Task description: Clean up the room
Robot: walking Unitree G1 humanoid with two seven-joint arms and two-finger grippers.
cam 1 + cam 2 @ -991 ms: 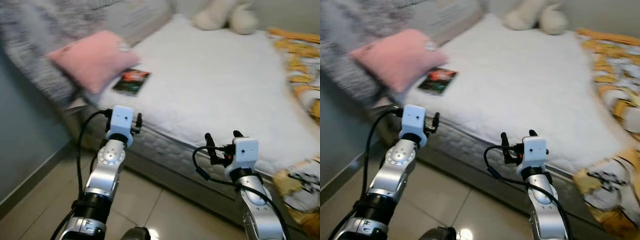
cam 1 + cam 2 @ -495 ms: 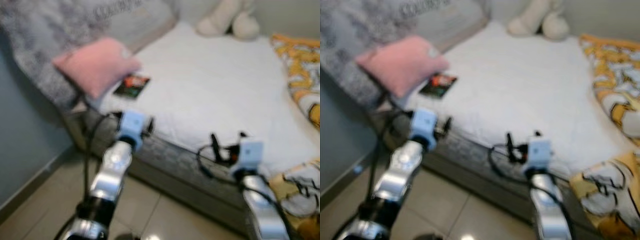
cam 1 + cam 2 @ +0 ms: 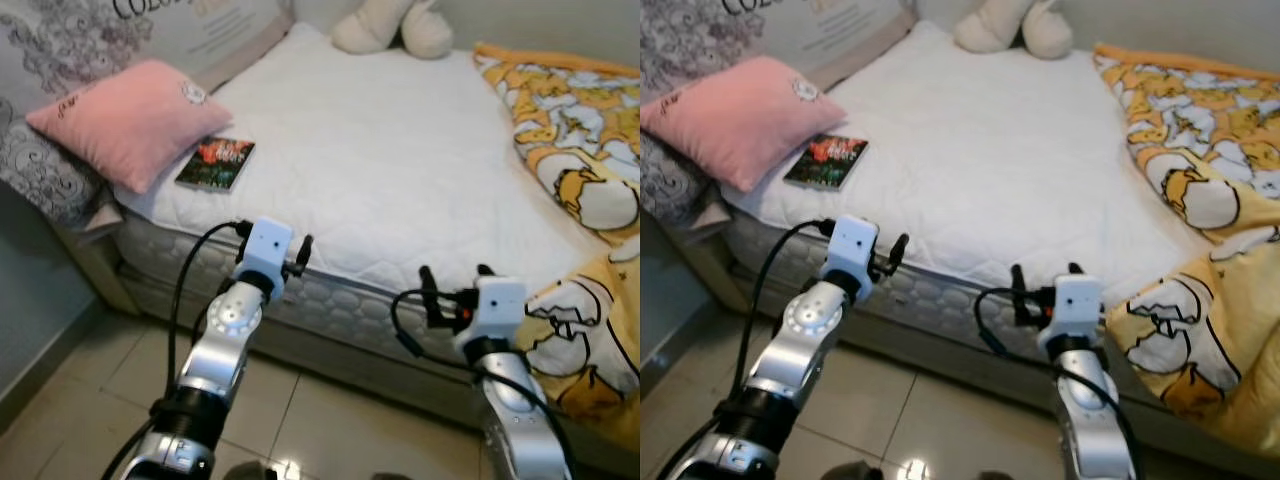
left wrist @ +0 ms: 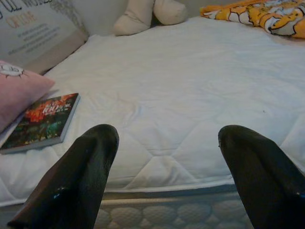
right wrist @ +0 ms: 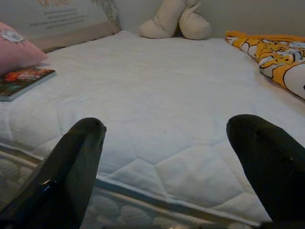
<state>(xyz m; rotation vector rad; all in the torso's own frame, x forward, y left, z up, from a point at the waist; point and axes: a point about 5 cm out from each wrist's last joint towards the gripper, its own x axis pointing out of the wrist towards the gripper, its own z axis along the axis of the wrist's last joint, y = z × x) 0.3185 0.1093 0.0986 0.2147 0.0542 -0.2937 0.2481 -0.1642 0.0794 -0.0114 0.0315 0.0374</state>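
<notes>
A white mattress [image 3: 400, 170] lies before me. On its left side a book with a red and dark cover [image 3: 216, 163] lies flat beside a pink pillow [image 3: 120, 118]. A cream plush toy [image 3: 385, 25] sits at the far end, and a yellow duck-print blanket [image 3: 570, 130] is bunched along the right side and hangs over the near edge. My left gripper [image 3: 272, 238] is raised in front of the mattress edge, open, with nothing in it. My right gripper [image 3: 455, 272] is held up the same way near the blanket's hanging corner, also open and holding nothing.
A grey patterned cushion [image 3: 40, 60] and a large lettered pillow [image 3: 210, 25] lean at the head of the bed on the left. Light floor tiles [image 3: 100, 380] run between me and the quilted bed base [image 3: 340, 310]. A grey-blue wall [image 3: 25, 300] closes the left.
The camera has shifted and the picture has sharpened, so more of the blanket shows on the right. Both arms keep about the same raised pose with the grippers open.
</notes>
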